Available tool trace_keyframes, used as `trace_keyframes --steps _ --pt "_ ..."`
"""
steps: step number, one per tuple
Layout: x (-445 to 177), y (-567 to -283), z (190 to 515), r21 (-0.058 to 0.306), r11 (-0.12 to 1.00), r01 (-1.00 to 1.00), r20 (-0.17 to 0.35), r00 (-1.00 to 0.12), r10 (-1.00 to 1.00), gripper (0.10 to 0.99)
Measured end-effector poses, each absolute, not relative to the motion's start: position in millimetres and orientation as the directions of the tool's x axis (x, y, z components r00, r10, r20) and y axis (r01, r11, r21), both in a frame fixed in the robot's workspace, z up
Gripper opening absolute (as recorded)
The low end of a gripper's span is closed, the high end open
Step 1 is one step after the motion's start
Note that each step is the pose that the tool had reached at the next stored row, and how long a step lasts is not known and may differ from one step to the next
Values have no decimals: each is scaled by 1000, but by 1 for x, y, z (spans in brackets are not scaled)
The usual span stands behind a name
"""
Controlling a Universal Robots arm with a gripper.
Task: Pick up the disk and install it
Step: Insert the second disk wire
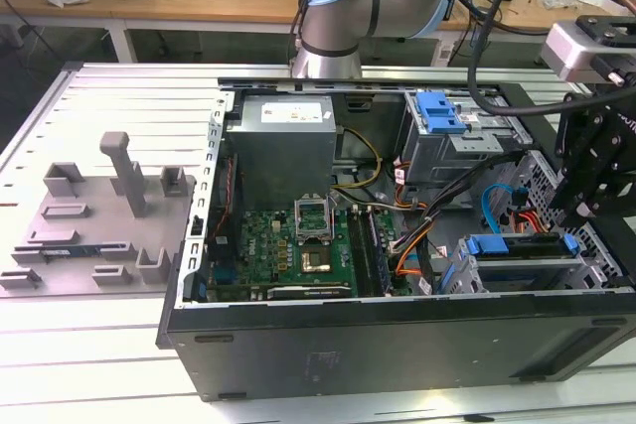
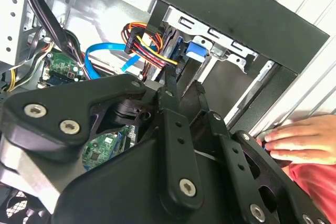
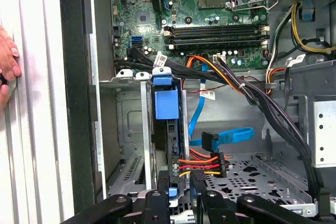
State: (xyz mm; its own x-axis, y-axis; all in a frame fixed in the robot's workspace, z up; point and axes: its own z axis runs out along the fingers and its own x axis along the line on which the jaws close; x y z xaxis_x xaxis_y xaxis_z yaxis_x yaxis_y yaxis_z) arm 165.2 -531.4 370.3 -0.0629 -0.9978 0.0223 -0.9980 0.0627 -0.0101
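Your black linkage gripper (image 1: 586, 181) hangs at the right edge of the exterior view, over the drive bay; its fingers are partly open. Just below sits the flat silver disk in its bright blue plastic bracket (image 1: 522, 245), lower right, slotted in the grey metal bay. Treat it as rigid, fairly heavy and shock-sensitive: take hold by the bracket edges.

Bright, even overhead light; glare whitens the slatted table (image 1: 89, 345), and the case interior is shadowed.
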Motion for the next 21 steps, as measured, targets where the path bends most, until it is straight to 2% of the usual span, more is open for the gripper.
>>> trace_keyframes --steps 3,12,19,20,21 --pt "165 -529 371 -10 63 -998 29 -63 -998 302" --pt "159 -499 376 -16 54 -998 113 -55 -992 302" --pt "150 -483 377 -17 36 -999 151 -39 -988 302" --pt "147 -482 377 -17 35 -999 156 -37 -987 282" --pt "145 -481 377 -18 33 -999 160 -35 -987 212"
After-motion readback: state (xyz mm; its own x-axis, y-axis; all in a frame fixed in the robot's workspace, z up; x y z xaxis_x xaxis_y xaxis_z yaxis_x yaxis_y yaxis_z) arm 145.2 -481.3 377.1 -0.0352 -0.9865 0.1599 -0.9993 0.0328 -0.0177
